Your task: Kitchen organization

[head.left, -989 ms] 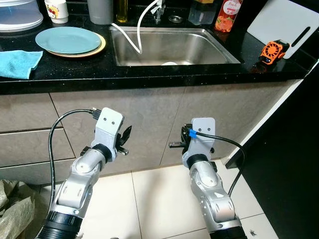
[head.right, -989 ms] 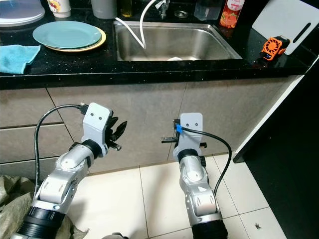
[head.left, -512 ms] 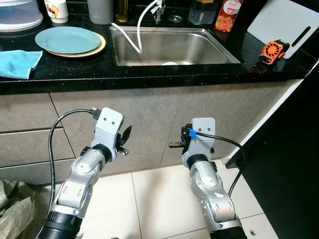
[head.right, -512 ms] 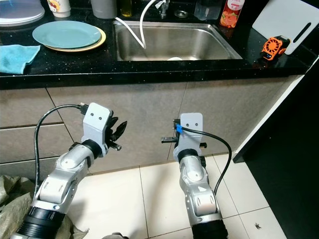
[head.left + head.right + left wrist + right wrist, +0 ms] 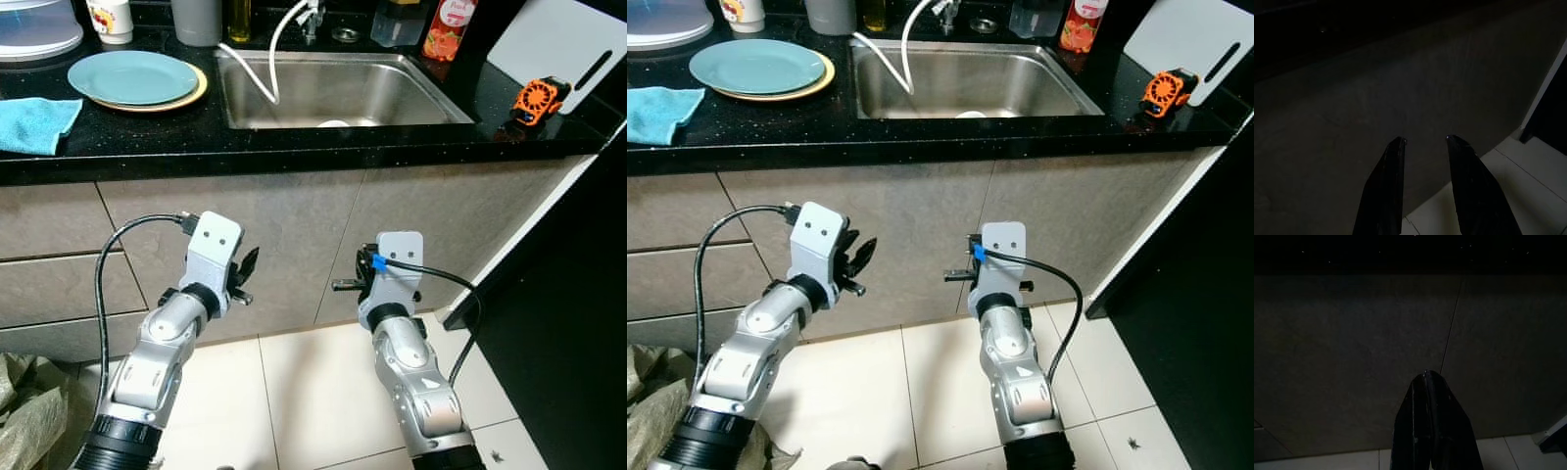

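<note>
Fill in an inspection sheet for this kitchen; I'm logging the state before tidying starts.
Surface: black counter with steel sink.
Job's things: teal plate stacked on yellow plate; blue cloth.
Clutter: red bottle, orange gadget, white cutting board.
Grippers: left gripper open, right gripper shut, both empty, facing the cabinets.
Cables: black cable on each wrist.
Surroundings: white tiled floor.

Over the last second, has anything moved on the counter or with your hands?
Nothing has been moved, taken hold of or let go. The countertop slid slightly up in the picture, which is the camera tilting. The left hand, fingers apart, and the right hand, fingers together, stay low before the cabinet doors. The plates, blue cloth and sink lie as before.
</note>
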Controlling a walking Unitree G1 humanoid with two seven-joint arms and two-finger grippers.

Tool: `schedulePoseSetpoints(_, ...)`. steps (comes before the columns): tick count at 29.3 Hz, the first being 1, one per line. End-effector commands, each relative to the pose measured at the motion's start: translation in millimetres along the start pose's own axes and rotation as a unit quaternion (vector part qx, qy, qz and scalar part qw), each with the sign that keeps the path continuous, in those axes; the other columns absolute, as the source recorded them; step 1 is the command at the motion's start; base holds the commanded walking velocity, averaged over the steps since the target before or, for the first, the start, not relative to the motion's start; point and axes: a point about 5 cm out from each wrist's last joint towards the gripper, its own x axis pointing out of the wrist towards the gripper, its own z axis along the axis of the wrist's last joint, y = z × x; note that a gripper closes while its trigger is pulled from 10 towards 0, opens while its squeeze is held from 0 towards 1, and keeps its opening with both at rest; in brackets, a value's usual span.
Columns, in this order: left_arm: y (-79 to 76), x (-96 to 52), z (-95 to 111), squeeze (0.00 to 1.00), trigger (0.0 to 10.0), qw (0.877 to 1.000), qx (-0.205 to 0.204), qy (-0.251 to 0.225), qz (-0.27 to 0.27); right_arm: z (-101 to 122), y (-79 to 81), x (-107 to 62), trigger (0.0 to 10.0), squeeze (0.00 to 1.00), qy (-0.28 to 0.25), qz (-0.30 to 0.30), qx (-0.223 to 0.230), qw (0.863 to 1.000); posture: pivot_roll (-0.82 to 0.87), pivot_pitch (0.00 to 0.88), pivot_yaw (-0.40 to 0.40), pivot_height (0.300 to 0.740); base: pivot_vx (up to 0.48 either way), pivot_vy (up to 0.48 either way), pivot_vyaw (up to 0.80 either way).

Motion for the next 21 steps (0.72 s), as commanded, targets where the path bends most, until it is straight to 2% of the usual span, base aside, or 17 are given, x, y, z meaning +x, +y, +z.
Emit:
schedulePoseSetpoints(1,-4.3,1.4,-1.5,0.0,10.0,1.0,0.005,0.01,-0.003,-6.0,1.8,0.1,10.0,0.0,0.017,-0.004,0.01,1.0,0.25,0.099,-0.081,0.74,0.0,0.0,0.0)
schedulePoseSetpoints(2,-4.9,1.2,0.7,0.0,10.0,1.0,0.021,0.011,0.005,-6.3,1.5,-0.2,10.0,0.0,0.017,-0.004,0.009,1.0,0.24,0.095,-0.086,0.74,0.0,0.0,0.0)
schedulePoseSetpoints(13,-10.4,2.6,10.4,0.0,10.0,0.998,0.035,0.022,0.052,-6.8,0.3,-2.2,10.0,0.0,0.016,-0.004,0.003,1.0,0.21,0.09,-0.088,0.74,0.0,0.0,0.0)
schedulePoseSetpoints(17,-12.5,5.2,36.4,0.0,10.0,0.997,0.031,-0.013,0.063,-7.1,1.4,-3.6,10.0,0.0,0.017,-0.006,0.004,1.0,0.22,0.095,-0.081,0.74,0.0,0.0,0.0)
schedulePoseSetpoints(21,-11.4,9.3,63.3,0.0,10.0,0.998,0.034,-0.027,0.045,-7.9,3.1,-3.6,10.0,0.0,0.018,-0.005,0.008,1.0,0.23,0.095,-0.077,0.74,0.0,0.0,0.0)
